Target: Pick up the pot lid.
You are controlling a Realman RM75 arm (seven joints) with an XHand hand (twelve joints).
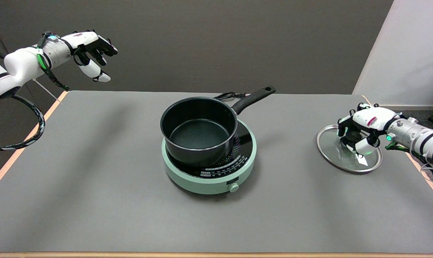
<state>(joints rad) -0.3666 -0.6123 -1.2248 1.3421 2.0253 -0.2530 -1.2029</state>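
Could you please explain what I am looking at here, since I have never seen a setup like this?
This is one picture from a camera above the near edge of a grey table, looking down and across it. The white arms belong to a two-armed robot steered by a person.

The right hand, black and white with many fingers, has its fingers curled around the black knob of a round glass pot lid with a metal rim; whether the lid is already off the table is hard to tell.

The left hand hangs idle in the air.

In the middle, a black saucepan with a long handle sits open on a mint-green hotplate.
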